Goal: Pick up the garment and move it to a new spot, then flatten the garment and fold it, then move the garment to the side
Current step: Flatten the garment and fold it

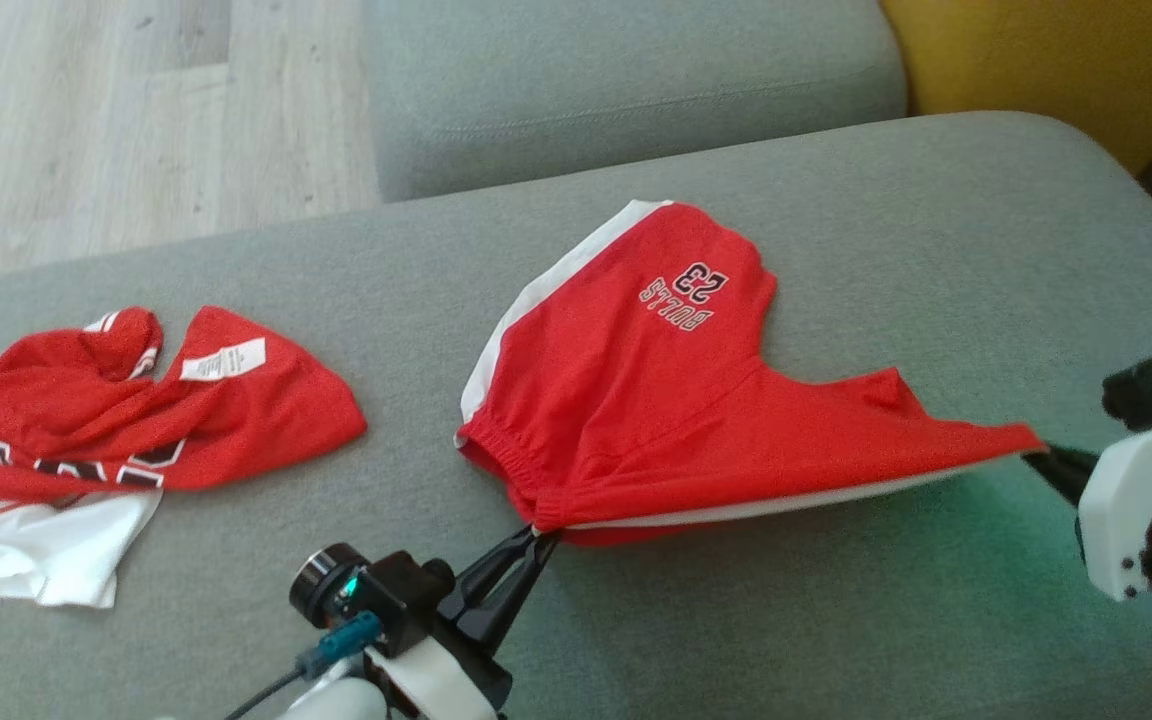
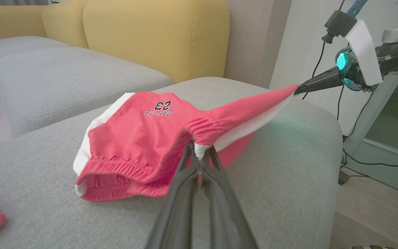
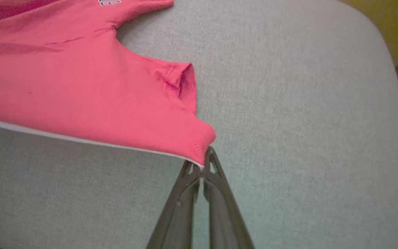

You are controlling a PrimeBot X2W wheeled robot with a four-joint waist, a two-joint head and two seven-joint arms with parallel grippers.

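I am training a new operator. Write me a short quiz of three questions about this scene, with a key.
1. True or false: the left gripper and the right gripper are both shut on the shorts.
2. Which number is printed on the shorts? A: 32. B: 23. C: 45.
3. Fill in: the jersey lies on the robot's ____ side of the shorts.

Key: 1 true; 2 B; 3 left.
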